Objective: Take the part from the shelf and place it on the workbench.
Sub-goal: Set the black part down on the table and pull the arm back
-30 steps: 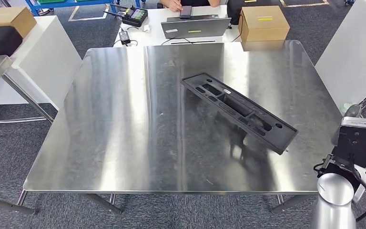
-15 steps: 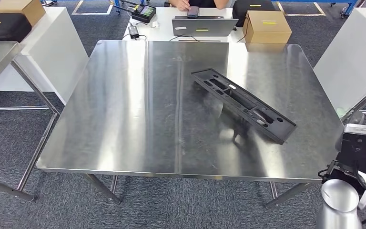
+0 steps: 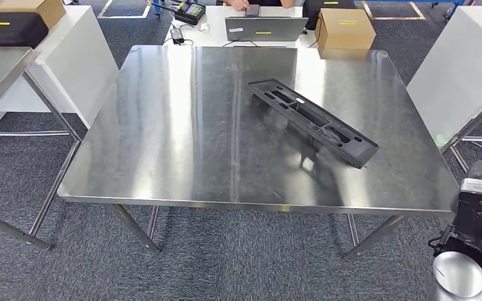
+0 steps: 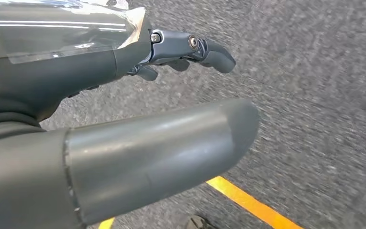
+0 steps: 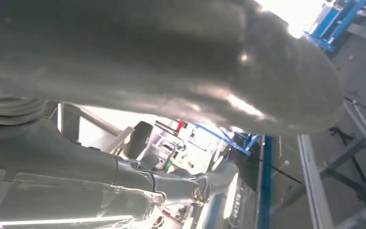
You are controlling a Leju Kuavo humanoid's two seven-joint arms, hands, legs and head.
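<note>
The long black plastic part [image 3: 312, 121] lies flat and diagonal on the steel workbench [image 3: 182, 138], right of its middle, with nothing touching it. My right arm [image 3: 471, 244] hangs low at the bench's near right corner, well short of the part. In the right wrist view my right hand [image 5: 147, 71] holds nothing, its thumb and dark fingers [image 5: 181, 183] apart. My left hand [image 4: 95, 71] hangs over grey carpet with its fingers [image 4: 195, 47] spread from the thumb, and it is empty too.
A cardboard box [image 3: 344, 28] and a laptop [image 3: 265, 28] stand on a white table behind the bench, where a person's hands [image 3: 238, 5] rest. A second steel table [image 3: 0, 69] is at the left, a white panel [image 3: 464, 69] at the right. A yellow floor line [image 4: 248, 202] crosses the carpet.
The whole picture has shifted: the camera has drawn back, so the workbench sits farther off and more carpet shows in front. The part lies where it was on the bench.
</note>
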